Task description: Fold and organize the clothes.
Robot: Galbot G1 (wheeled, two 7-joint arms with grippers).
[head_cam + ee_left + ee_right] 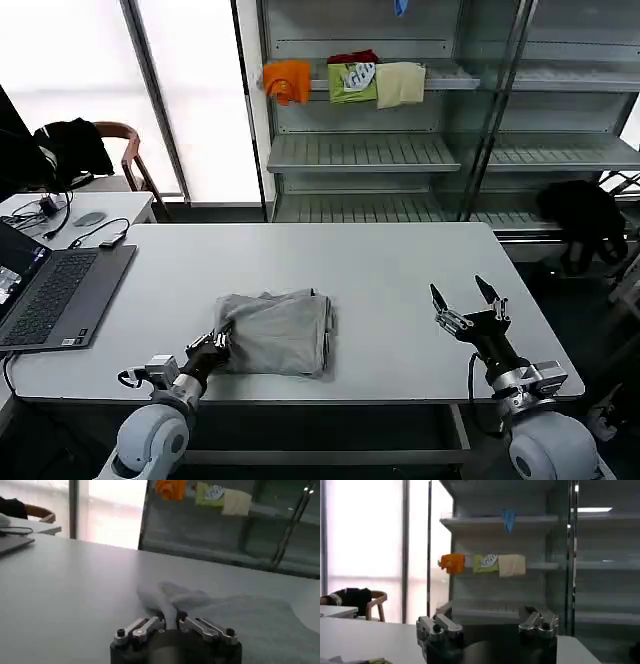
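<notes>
Shirt (pixel 278 332), grey and folded, lies near the table's (pixel 380 270) front edge, print hidden. My left gripper (pixel 219 343) pinches its left edge; my right gripper (pixel 466 305) hovers spread, well apart.

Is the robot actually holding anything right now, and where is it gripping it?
The left tool pinches the folded grey shirt at its near left edge. The right tool is open, holding nothing.

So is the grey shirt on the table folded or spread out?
Folded. The grey shirt lies as a compact, roughly square bundle with layered edges on the table; the left gripper is at its corner.
</notes>
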